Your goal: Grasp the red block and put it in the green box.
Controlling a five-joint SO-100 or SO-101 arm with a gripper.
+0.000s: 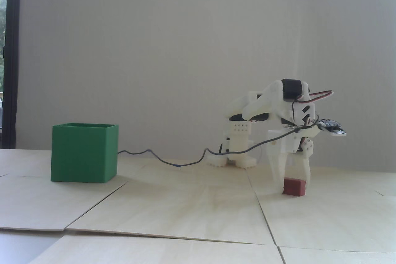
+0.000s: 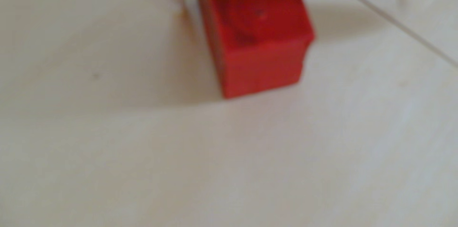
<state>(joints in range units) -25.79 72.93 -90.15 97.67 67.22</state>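
Wrist view blurred: red block [image 2: 257,33] cut off at 12 o'clock; gripper [image 1: 294,180] fingers spread, straddling it, unclenched.

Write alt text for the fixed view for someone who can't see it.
A white robot arm's open gripper straddles a small red block on a pale wooden table. A green box stands far off to the left.

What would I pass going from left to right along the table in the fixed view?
The green box → the dark cable trailing over the table → the white arm's base → the gripper, fingers pointing down on either side of the red block.
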